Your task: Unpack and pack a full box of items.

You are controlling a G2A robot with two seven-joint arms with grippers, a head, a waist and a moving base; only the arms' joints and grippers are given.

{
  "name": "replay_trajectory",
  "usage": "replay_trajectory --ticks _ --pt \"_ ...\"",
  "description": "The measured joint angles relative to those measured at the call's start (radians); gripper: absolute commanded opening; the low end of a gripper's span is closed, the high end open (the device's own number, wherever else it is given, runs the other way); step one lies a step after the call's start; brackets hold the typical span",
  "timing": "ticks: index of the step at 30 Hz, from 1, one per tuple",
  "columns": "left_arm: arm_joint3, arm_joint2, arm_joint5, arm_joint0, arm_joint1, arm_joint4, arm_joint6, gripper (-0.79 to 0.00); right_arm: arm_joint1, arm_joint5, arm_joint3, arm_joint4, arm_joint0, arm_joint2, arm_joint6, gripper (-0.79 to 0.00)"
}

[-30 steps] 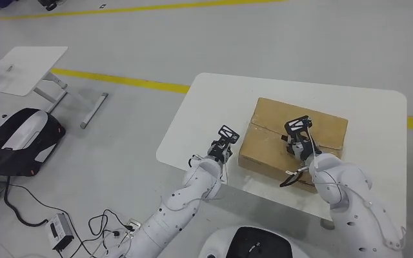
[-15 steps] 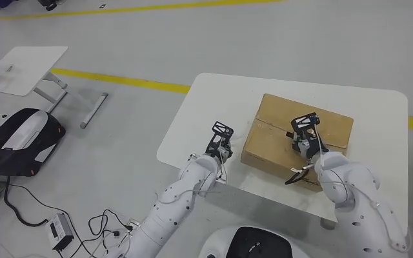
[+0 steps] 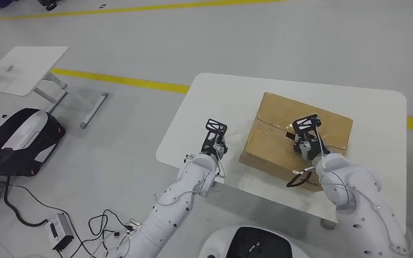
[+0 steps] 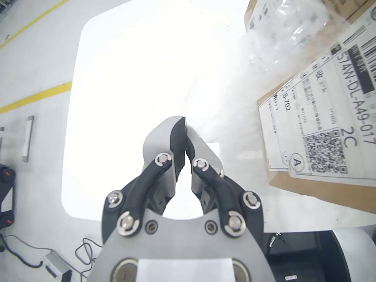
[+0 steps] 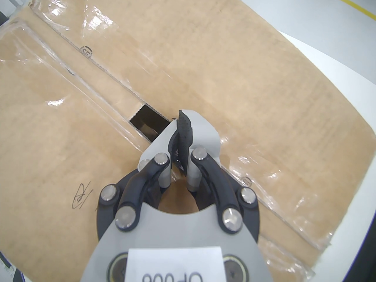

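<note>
A: While the left claw (image 4: 183,136) pinches clear tape (image 4: 258,51) stretched off the box (image 3: 271,138), which step is this?

B: Unsealing, I'd judge. One closed box on the surface (image 3: 193,116). The right claw (image 5: 182,127), pressed together, sits at its seam. Next: peel the tape free, then lift the flaps. Two claws.

Indus. hall, yellow floor lines (image 3: 116,79)

top: high over the arms, facing down onto rounded white worktop (image 3: 200,116) | left wrist: close, low beside brown cardboard box (image 4: 317,74) | right wrist: close above box lid | shared: box, worktop
</note>
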Motion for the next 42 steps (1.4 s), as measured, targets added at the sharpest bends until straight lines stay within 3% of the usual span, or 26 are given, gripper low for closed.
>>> replay_trajectory --ticks 11,21,28,29,30,33,35,38,42 --pt "-0.001 -0.052 0.014 0.009 -0.009 -0.155 0.011 -0.785 0.000 -0.006 -0.007 -0.010 -0.012 0.006 0.000 -0.785" --pt "-0.033 0.023 0.093 0.033 -0.007 0.196 0.055 -0.785 -0.002 -0.007 -0.019 -0.017 -0.018 0.004 0.000 -0.785" --pt "-0.032 0.024 0.043 0.029 -0.016 0.143 0.012 -0.785 -0.001 -0.007 -0.070 0.011 -0.027 0.026 -0.028 -0.785" --pt "-0.031 0.018 0.029 0.028 -0.016 0.116 0.009 -0.785 -0.001 -0.010 -0.082 0.017 -0.030 0.030 -0.032 -0.708" --pt "-0.028 0.010 0.009 0.026 -0.018 0.074 0.005 -0.785 0.000 -0.015 -0.098 0.022 -0.033 0.036 -0.035 -0.554" --pt "-0.017 -0.010 -0.032 0.018 -0.019 0.007 0.007 -0.785 0.002 -0.028 -0.134 0.033 -0.042 0.048 -0.035 -0.246" --pt "-0.015 -0.017 -0.048 0.018 -0.019 -0.014 0.018 -0.785 0.003 -0.040 -0.155 0.051 -0.049 0.055 -0.034 -0.179" --pt "-0.018 -0.027 -0.071 0.022 -0.018 -0.028 0.032 -0.785 0.005 -0.079 -0.191 0.100 -0.063 0.065 -0.023 0.000" --pt "-0.020 -0.039 -0.091 0.028 -0.017 -0.045 0.037 -0.785 0.011 -0.133 -0.236 0.157 -0.085 0.084 0.007 0.000"
